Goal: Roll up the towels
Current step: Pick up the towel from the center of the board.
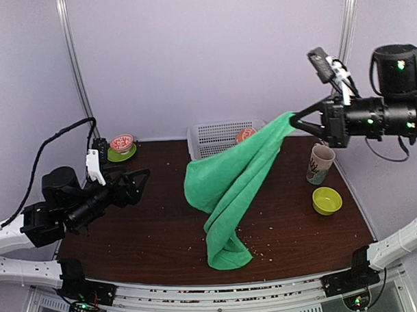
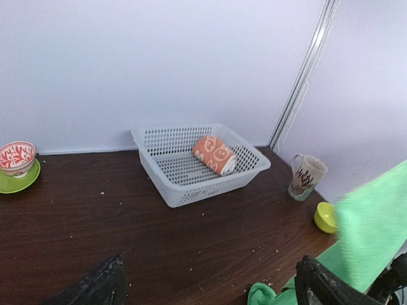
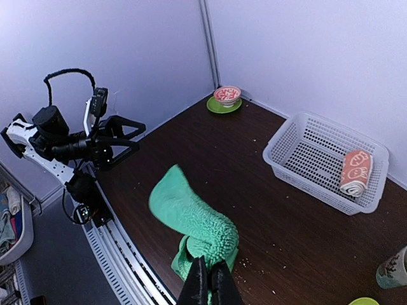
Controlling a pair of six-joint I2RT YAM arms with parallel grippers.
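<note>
**One towel rolled, one hanging from the right claw**

One of the two towels looks finished: the peach towel [image 2: 215,154] lies as a tight roll inside the white basket [image 2: 172,198] at the back of the table [image 1: 129,227].

The green towel [image 1: 230,182] is the one in hand. The right claw [image 1: 293,115] is clenched on one corner of it and holds that corner high above the table's right side. The cloth hangs down in a long slanting drape, and its lower end is bunched on the table near the front edge.

The left claw [image 1: 142,182] stands fully released and grasps nothing. It hovers over the left part of the table, well apart from the cloth, with its fingers pointing toward it.

By my reading, the step is spreading the green towel out, before any rolling begins. The next move probably calls for the left claw to reach in and take a second corner or edge. The two arms could then pull the cloth taut and lay it flat on the bare table. The crumpled lower end may hide the corners, which makes picking the right edge the tricky part.
</note>
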